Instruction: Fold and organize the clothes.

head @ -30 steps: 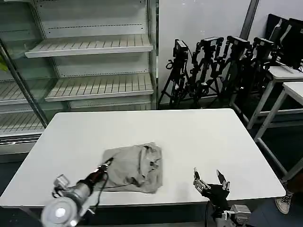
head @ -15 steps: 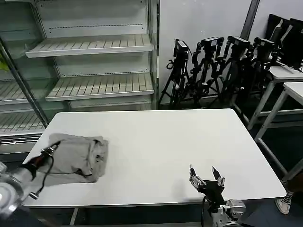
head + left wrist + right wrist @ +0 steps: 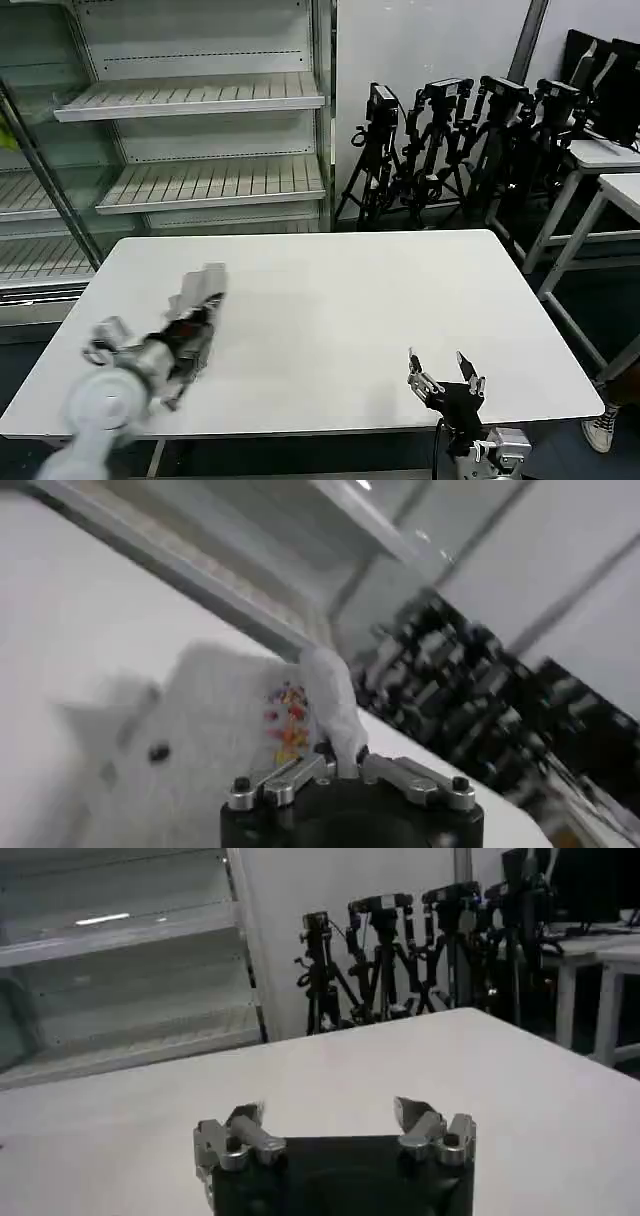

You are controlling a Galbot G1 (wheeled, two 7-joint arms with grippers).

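The clothes are one light grey T-shirt (image 3: 207, 283), held up by my left gripper over the left part of the white table (image 3: 350, 290). My left gripper (image 3: 198, 320) is moving high above the table, shut on a pinched fold of the shirt. In the left wrist view the fold (image 3: 335, 705) rises out of the left gripper (image 3: 340, 761), and the shirt's multicoloured print (image 3: 286, 716) shows just beyond. My right gripper (image 3: 445, 384) hovers open and holding nothing near the table's front edge on the right. The right wrist view shows it (image 3: 325, 1111) over bare tabletop.
A shelving unit behind glass (image 3: 200, 100) stands past the table's far left. Camera tripods (image 3: 450, 130) cluster behind the far right corner. Other white tables (image 3: 600, 170) stand at the right.
The left gripper dragged the shirt from the table's near middle out to the left edge, then swung back inward and up, lifting it. The right gripper barely moved.
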